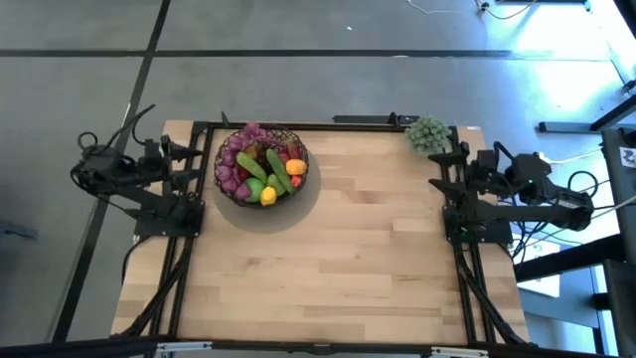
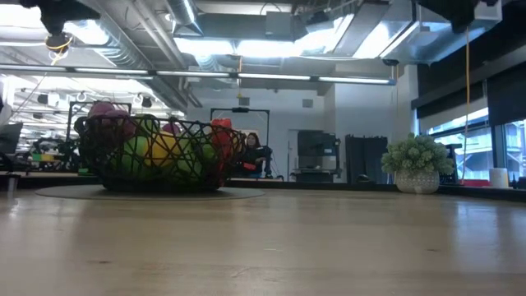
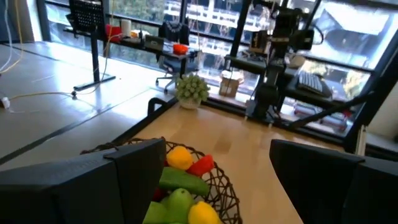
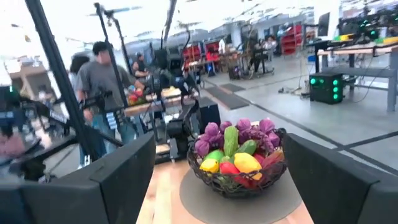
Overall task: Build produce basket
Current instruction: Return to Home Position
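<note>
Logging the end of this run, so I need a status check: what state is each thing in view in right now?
basket: upright on a round mat, filled.
produce: heaped inside the basket.
left tool: open, holding nothing, moving over the table's left edge.
right tool: open, holding nothing, moving over the table's right edge.
bushy plant: upright at the table's far right corner.

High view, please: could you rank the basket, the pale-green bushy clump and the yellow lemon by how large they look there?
1. The basket, by far the widest.
2. The pale-green bushy clump, clearly smaller.
3. The yellow lemon, smallest, lying inside the basket.
Seen from straight above, nearness barely skews this.
</note>
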{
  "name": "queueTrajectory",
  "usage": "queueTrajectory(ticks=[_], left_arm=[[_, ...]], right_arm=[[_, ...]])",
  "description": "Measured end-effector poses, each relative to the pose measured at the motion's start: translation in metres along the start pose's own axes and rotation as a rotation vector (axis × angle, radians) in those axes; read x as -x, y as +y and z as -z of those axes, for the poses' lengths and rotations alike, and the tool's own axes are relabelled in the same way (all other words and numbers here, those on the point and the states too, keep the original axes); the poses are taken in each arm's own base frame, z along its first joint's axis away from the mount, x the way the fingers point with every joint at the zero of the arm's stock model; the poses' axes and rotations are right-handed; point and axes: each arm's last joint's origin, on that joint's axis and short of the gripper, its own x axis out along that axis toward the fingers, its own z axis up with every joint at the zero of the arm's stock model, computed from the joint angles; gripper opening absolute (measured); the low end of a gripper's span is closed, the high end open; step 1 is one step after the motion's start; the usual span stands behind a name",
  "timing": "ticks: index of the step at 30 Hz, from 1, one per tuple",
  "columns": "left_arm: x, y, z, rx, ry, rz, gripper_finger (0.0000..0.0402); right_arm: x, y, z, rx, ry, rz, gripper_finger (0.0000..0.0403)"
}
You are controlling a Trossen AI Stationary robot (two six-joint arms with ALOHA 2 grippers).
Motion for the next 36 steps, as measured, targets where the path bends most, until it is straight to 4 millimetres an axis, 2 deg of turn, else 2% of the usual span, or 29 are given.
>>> queueTrajectory(ticks=[3,8,12,15,20,30,36], left_arm=[[-0.005,-0.001,0.012,-0.007,-0.003,-0.007,0.0279],[-0.011,-0.005,0.018,-0.015,-0.004,-0.005,0.0279],[-0.018,-0.009,0.026,-0.014,-0.011,0.008,0.0279],[-0.028,-0.014,0.039,-0.024,-0.004,0.014,0.0279],[-0.041,-0.024,0.052,-0.012,-0.078,0.078,0.0279],[-0.062,-0.035,0.093,-0.022,-0.112,0.150,0.0279],[-0.069,-0.037,0.113,-0.091,-0.090,0.190,0.0279]], right_arm=[[0.011,-0.003,0.008,-0.026,-0.044,0.009,0.0342],[0.027,-0.008,0.023,-0.047,-0.104,-0.005,0.0342],[0.021,-0.009,0.031,-0.045,-0.060,0.004,0.0342],[0.018,-0.010,0.037,-0.049,-0.041,0.007,0.0342],[0.013,-0.011,0.049,-0.072,-0.049,0.003,0.0342],[-0.011,-0.018,0.100,-0.069,-0.097,-0.057,0.0342],[-0.018,-0.022,0.137,-0.063,-0.040,-0.110,0.0342]])
